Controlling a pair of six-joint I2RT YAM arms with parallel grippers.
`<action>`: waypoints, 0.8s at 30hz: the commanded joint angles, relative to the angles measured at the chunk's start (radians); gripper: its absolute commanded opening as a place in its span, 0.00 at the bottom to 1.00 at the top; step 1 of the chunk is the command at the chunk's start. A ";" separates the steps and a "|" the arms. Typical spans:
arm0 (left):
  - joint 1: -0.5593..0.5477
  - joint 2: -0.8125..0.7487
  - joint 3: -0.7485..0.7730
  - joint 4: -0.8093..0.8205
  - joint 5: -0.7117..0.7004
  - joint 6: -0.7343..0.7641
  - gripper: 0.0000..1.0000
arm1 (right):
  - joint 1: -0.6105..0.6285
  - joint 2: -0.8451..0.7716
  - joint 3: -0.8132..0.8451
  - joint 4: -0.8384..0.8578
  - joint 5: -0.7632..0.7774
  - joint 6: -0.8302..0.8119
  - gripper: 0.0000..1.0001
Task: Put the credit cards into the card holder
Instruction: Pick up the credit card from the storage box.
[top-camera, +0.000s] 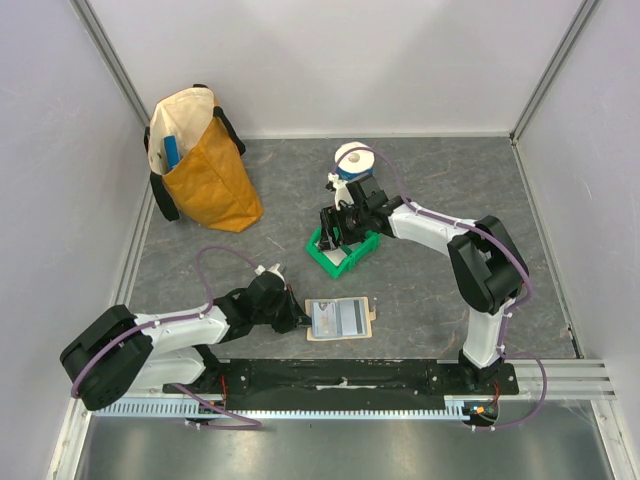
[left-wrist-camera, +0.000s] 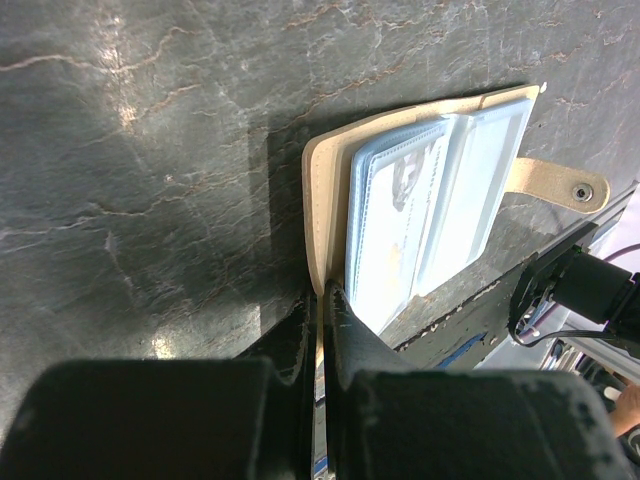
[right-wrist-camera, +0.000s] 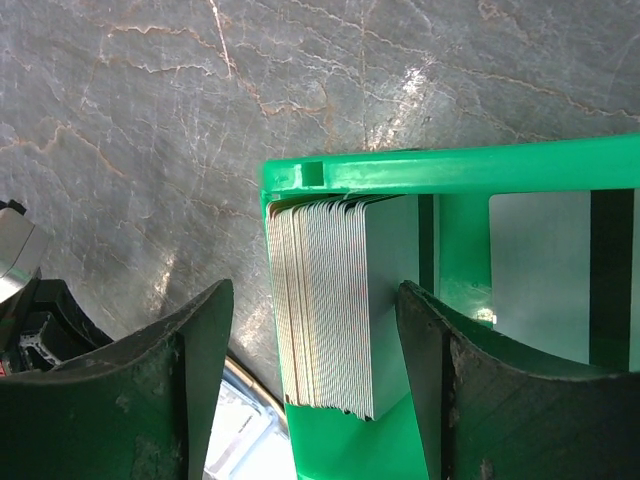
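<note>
The tan card holder lies open on the grey table near the front, clear pockets up, closing tab to the right. In the left wrist view the card holder shows a card inside one pocket. My left gripper is shut on the holder's left cover edge. A stack of pale credit cards stands on edge in a green bin. My right gripper is open and straddles the stack, one finger on each side. In the top view my right gripper hangs over the green bin.
Another pale card sits in the bin's neighbouring compartment. A yellow and cream bag stands at the back left. A white and blue round object stands behind the bin. Enclosure walls surround the table.
</note>
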 joint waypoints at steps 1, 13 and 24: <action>0.004 0.014 0.014 -0.017 -0.011 0.022 0.02 | -0.001 0.004 0.025 -0.005 -0.064 -0.025 0.72; 0.004 0.015 0.014 -0.017 -0.010 0.022 0.02 | -0.001 -0.029 0.028 -0.020 -0.087 -0.028 0.57; 0.004 0.018 0.017 -0.017 -0.005 0.020 0.02 | -0.001 -0.025 0.027 -0.043 -0.039 -0.043 0.39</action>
